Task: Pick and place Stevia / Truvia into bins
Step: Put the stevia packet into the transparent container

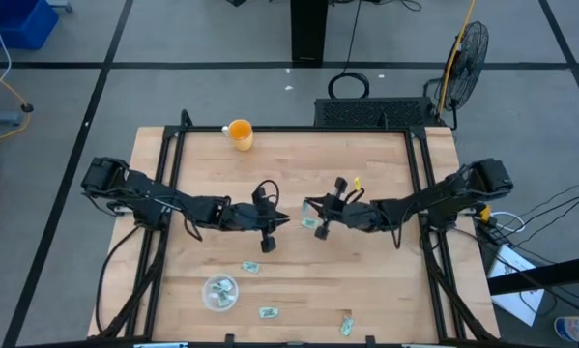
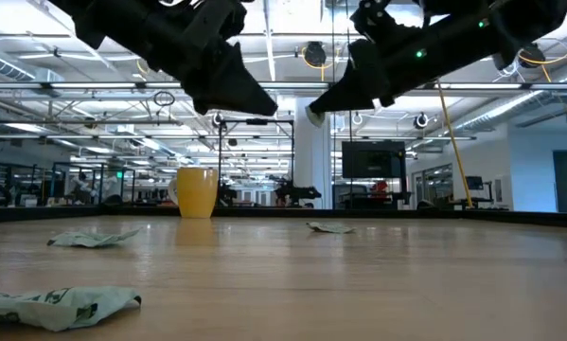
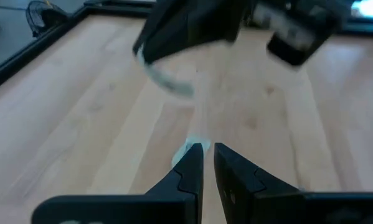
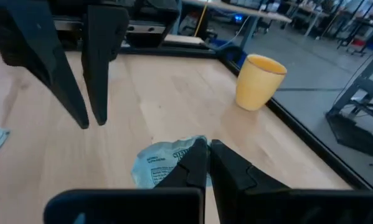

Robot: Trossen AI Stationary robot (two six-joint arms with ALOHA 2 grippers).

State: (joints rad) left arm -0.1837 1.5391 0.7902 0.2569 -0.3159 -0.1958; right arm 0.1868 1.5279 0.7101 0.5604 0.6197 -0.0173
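Observation:
My right gripper (image 1: pixel 317 225) hangs above the table's middle, shut on a green and white sachet (image 4: pixel 164 165), which also shows in the high view (image 1: pixel 309 223). My left gripper (image 1: pixel 269 235) hangs just to its left, slightly open and empty (image 3: pixel 207 152). Both are well above the wood in the low view. Other sachets lie flat on the table (image 1: pixel 251 267) (image 1: pixel 268 312) (image 1: pixel 347 326), and one lies below the grippers (image 2: pixel 328 227). The clear cup (image 1: pixel 220 292) stands near the table's near edge with sachets inside. My right gripper pinches the sachet by one edge (image 4: pixel 189 163) between its two fingertips. The sachet is lifted clear of the table and sticks out crumpled beside the fingers; a pale bit of it shows at the tip in the low view (image 2: pixel 311 115).
A yellow cup (image 1: pixel 240 133) stands near the table's far edge, left of centre. Black frame rails (image 1: pixel 168 193) (image 1: pixel 419 193) run along the left and right sides. The two grippers are close to each other over the middle.

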